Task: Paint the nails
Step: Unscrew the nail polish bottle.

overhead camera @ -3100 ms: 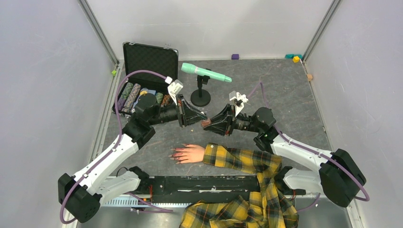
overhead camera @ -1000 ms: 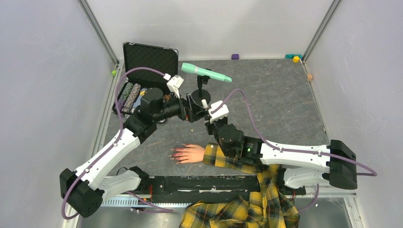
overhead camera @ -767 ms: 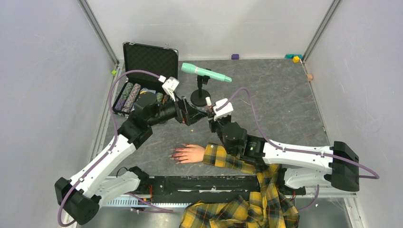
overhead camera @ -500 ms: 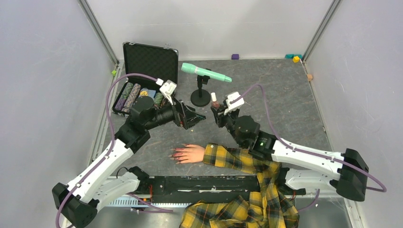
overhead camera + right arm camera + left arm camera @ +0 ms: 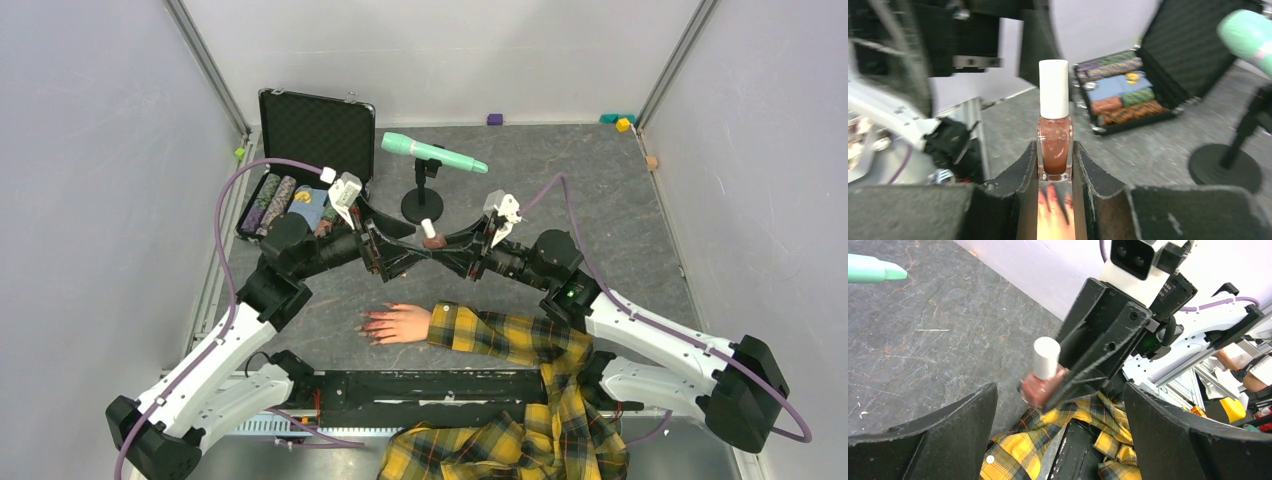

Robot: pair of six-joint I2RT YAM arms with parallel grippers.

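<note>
My right gripper (image 5: 1054, 162) pinched the white-capped nail polish bottle (image 5: 1054, 142); my left gripper (image 5: 1059, 390) stood spread wide, facing it.

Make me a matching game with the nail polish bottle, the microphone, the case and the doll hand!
Things:
1. polish bottle
2. microphone
3. case
4. mannequin hand

Where or how:
A. open, with chips inside
B. lying on the table
C. perched on a black stand
D. pinched in the right gripper

Pairs: 1-D, 2-C, 3-A, 4-B
</note>
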